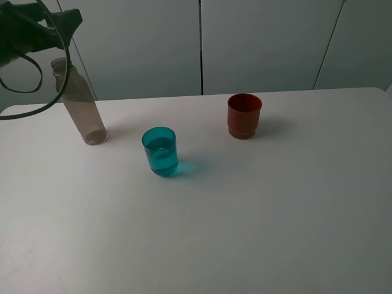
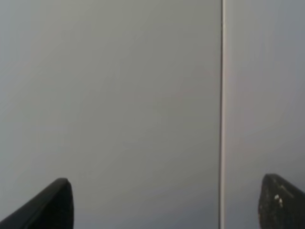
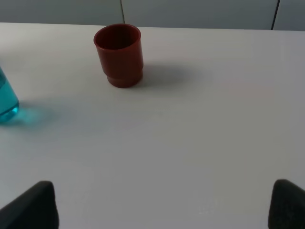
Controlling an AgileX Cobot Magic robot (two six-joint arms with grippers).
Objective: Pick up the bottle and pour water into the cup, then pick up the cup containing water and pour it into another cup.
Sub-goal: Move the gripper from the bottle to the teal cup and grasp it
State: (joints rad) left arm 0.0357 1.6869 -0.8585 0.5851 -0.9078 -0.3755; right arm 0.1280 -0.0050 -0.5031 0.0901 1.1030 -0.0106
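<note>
Left tool [image 2: 167,193] has its fingers wide apart with only a flat grey wall panel [image 2: 119,95] between them, and it hangs just above and beside the bottle [image 1: 78,105], a tall clear greyish smooth plastic cylinder with a narrow uncapped neck, upright on the matte white desk [image 1: 275,214]. Right tool [image 3: 162,205] also has its fingers apart and empty; ahead of it, well apart, stands the red cup [image 3: 119,55], opaque round plastic with a stepped narrower base. The teal cup [image 1: 160,151], a translucent smooth tapered tumbler with water in it, sits farther toward the left tool's side, between the bottle and the red cup, touching neither.
</note>
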